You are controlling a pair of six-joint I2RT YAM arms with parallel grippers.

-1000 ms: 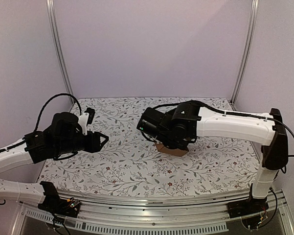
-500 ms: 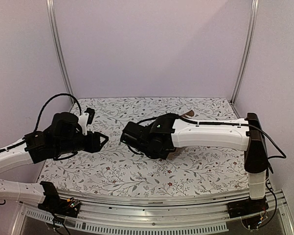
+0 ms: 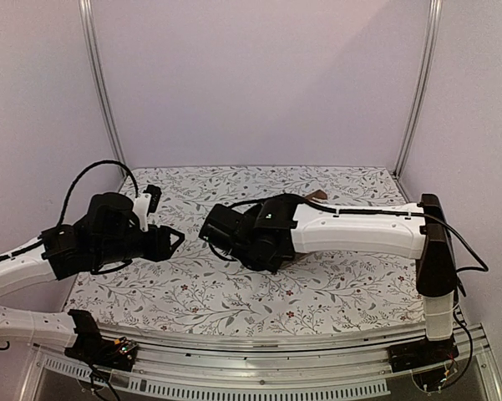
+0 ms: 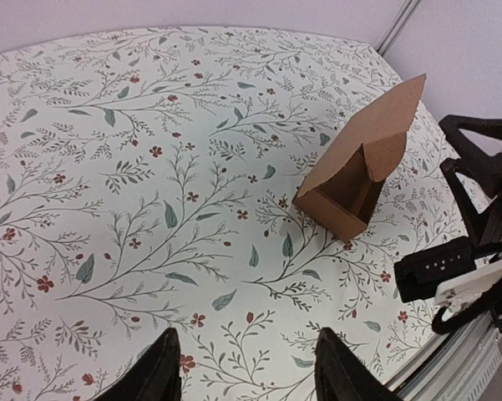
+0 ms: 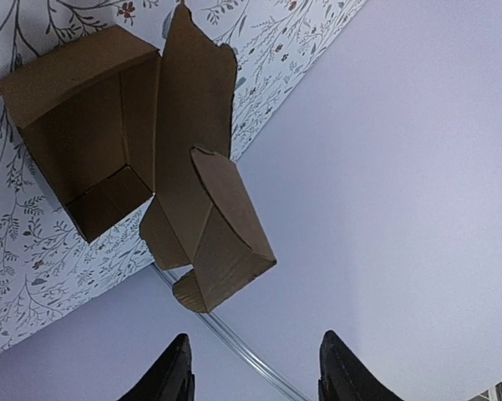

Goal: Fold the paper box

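swung away from the middle-right of the table point(image 4: 109, 167) toward the centre, the right arm point(image 3: 359, 225) has drawn off the paper box point(image 4: 355, 167), and the right gripper point(image 5: 257, 372), shut a moment earlier, now shows its jaws parted with nothing between them. the left gripper point(image 4: 246, 376) has not shifted: it hangs over the left side of the floral cloth, jaws about half apart and empty.

the box sits free on the cloth, right of the table's middle and touched by neither arm. from above it is almost wholly hidden behind the right forearm, with only a brown tip point(image 3: 318, 195) showing. the wrist views show more: the tray point(image 5: 83, 125) is formed with its walls up, while the lid point(image 5: 192, 100) stands raised off the back wall and one of the rounded ear flaps point(image 5: 225, 225) is bent in from it.

by the look of it, the folding is well along and the closing step is in hand. the base is done and the lid is not yet down. the next move seems to call for one gripper to steady the tray while the other tips the lid forward and guides its flaps inside the walls, pressing lightly so that the cardboard does not skid on the cloth.

counted: one paper box with one lid, more than one ear flap clearly seen, two arms, two grippers, both empty.
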